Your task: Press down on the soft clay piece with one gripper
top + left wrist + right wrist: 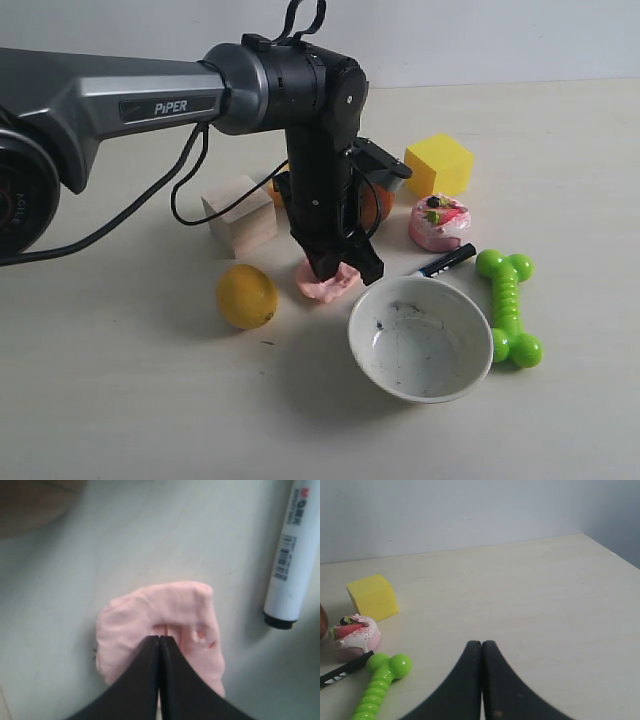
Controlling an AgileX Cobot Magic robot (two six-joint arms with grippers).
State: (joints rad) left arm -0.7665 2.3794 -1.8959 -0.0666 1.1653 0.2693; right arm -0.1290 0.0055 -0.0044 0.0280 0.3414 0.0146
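Pale tabletop (120, 400) up front; found left gripper (159, 638) with fingers pinched together, tips planted on soft clay piece (150, 607) straight below, between lemon (247, 296) and marker (447, 261). Farther off, saw right gripper (481, 642) likewise closed, well apart from clay

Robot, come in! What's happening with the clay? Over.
Left gripper shut, tips on the soft clay piece. Right gripper shut, away from it. Marker nearby, not blocking.

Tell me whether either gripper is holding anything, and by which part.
Nothing is held. The left gripper is shut, its tips on the soft clay piece, not around it. The right gripper is shut on nothing.
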